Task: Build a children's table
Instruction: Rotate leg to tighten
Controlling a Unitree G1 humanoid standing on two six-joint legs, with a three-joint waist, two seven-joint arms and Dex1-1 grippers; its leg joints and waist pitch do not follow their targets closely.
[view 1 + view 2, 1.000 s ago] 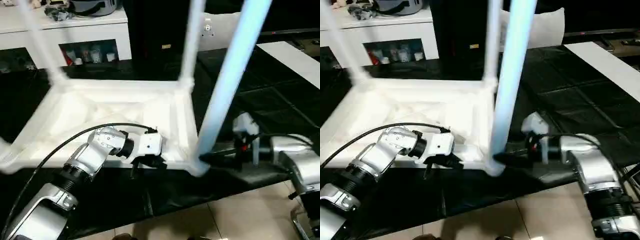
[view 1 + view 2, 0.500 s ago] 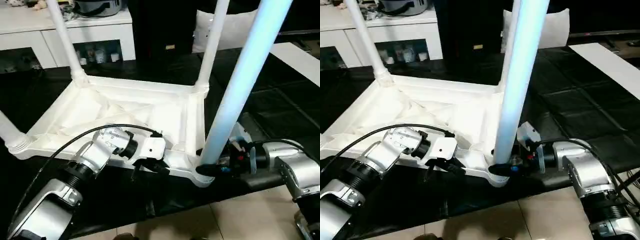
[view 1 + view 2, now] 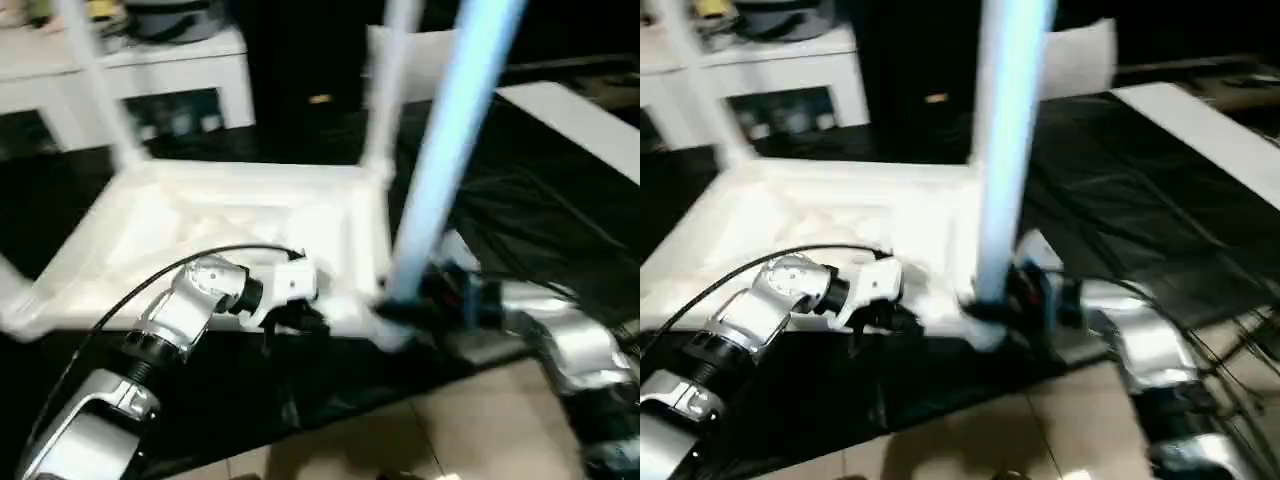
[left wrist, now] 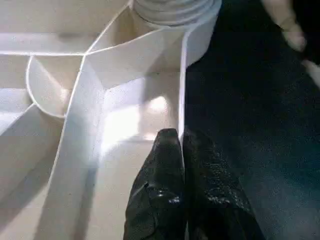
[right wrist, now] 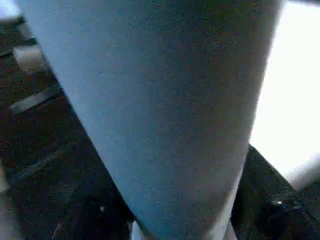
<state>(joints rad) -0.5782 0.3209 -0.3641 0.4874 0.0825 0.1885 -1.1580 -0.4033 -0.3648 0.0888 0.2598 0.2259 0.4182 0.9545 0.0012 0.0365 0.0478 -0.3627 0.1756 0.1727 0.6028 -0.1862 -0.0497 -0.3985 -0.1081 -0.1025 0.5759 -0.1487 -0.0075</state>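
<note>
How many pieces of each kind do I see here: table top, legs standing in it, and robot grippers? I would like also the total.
Top: 1
Legs: 4, the last one at the picture's edge
Grippers: 2, the left gripper and the right gripper
Total: 7

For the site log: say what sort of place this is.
Probably an indoor room set up as a test space, not a factory. A white cabinet with cluttered shelves stands behind, black sheeting covers a work table over beige floor tiles, and the upturned children's table lies on it.
</note>
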